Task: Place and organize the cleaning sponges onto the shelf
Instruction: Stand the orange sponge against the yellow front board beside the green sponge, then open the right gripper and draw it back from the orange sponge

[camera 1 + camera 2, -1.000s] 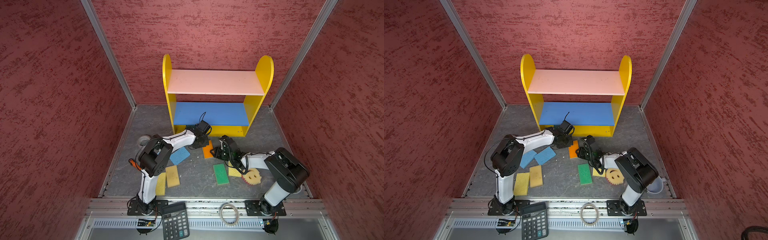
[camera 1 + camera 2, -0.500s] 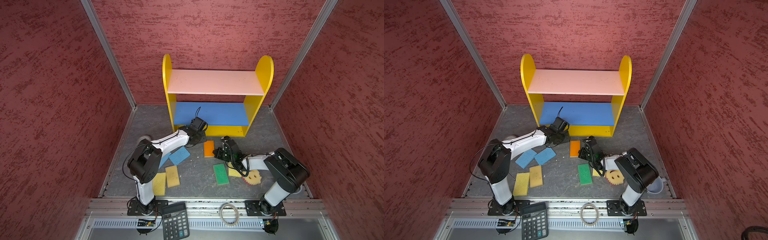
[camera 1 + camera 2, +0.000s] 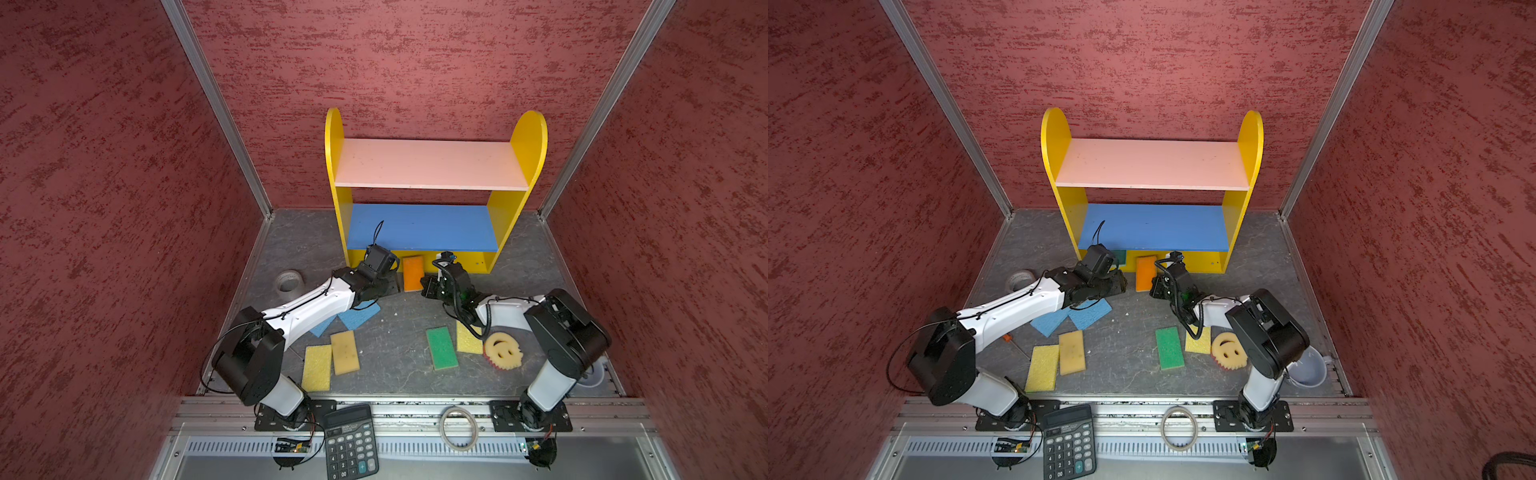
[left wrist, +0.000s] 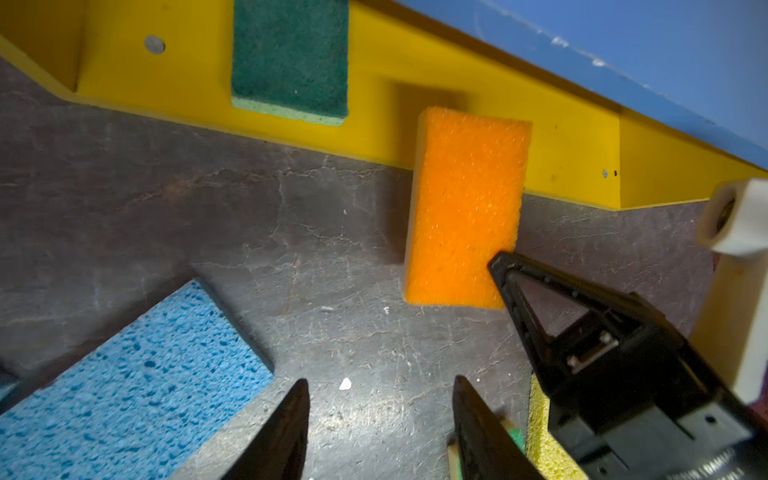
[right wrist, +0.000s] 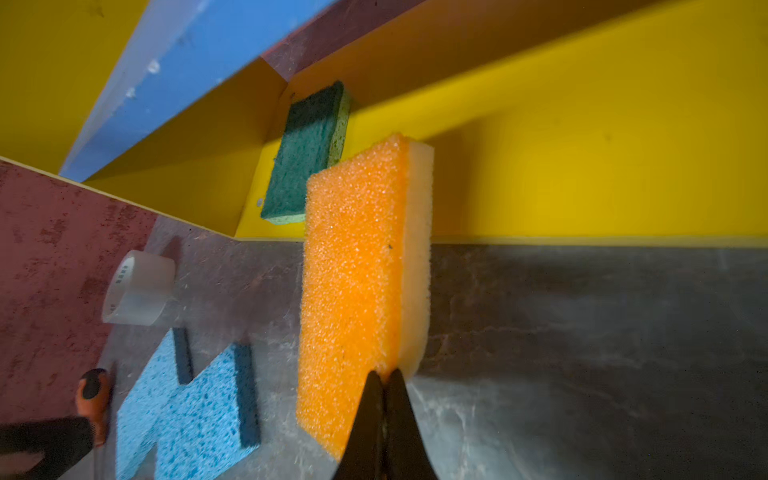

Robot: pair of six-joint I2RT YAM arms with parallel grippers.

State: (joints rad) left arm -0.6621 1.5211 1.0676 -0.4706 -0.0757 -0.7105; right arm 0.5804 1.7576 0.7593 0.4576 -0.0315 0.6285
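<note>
At the shelf [image 3: 432, 166] foot | orange sponge [image 4: 465, 208]: earlier flat on the surface, now held in the air at yellow bottom board [image 4: 573, 137] | right pincer [image 5: 384, 374]: closed, tips against its near edge, gripping it | left pincer [image 4: 380, 380]: newly parted, empty | both wrist views show green-topped sponge [image 4: 291, 58] clearly shelved; both top views alone show seven loose sponges [image 3: 441, 348].

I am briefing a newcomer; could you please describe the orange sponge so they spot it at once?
Find the yellow-sided shelf at the back wall and its yellow bottom board. A rectangular sponge is held in the air by the right pincer at that board's front edge. It alone is orange-topped; the green sponge beside it lies wholly on the board.
</note>
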